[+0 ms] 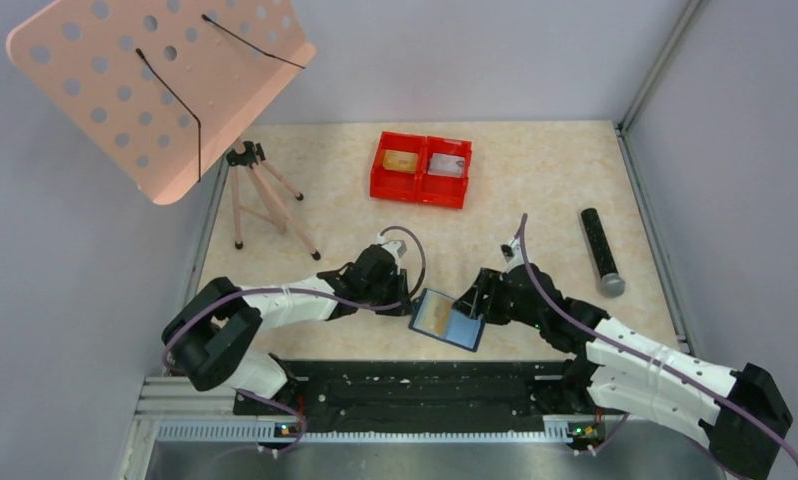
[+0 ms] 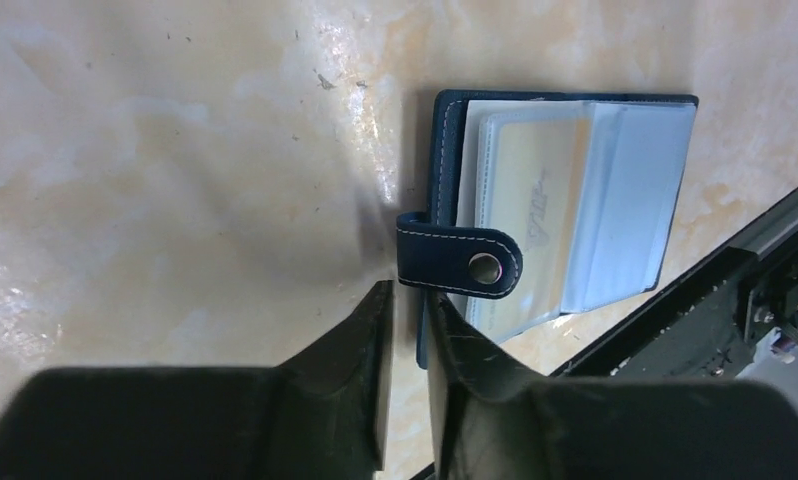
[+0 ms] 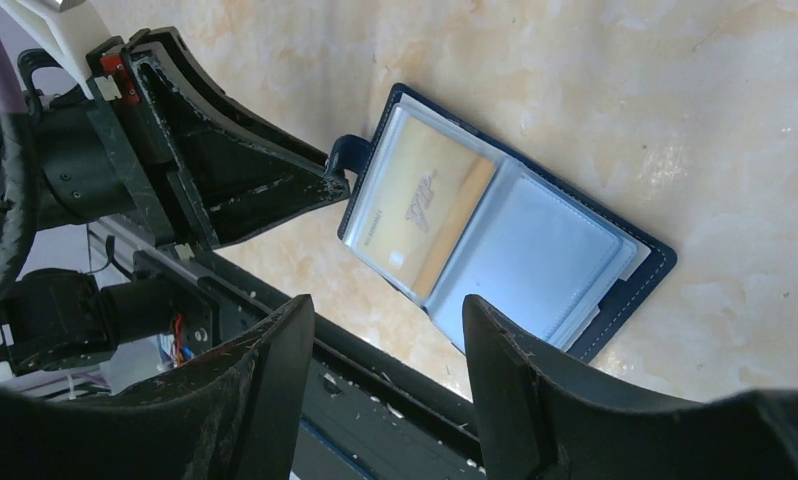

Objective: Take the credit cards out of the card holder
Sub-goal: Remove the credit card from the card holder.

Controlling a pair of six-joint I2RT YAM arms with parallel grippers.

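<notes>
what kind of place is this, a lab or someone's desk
Probably a robotics lab test cell: left arm and right arm bolted to a rail, grey partition walls boxing in the table, and staged props like the red tray.

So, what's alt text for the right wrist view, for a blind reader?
An open dark navy bifold card holder lies on a beige marbled table, a gold-tan plastic card showing in a clear sleeve. The right arm's two black fingers stand apart in the foreground, not touching it; the left arm's fingers sit at its tab.
</notes>
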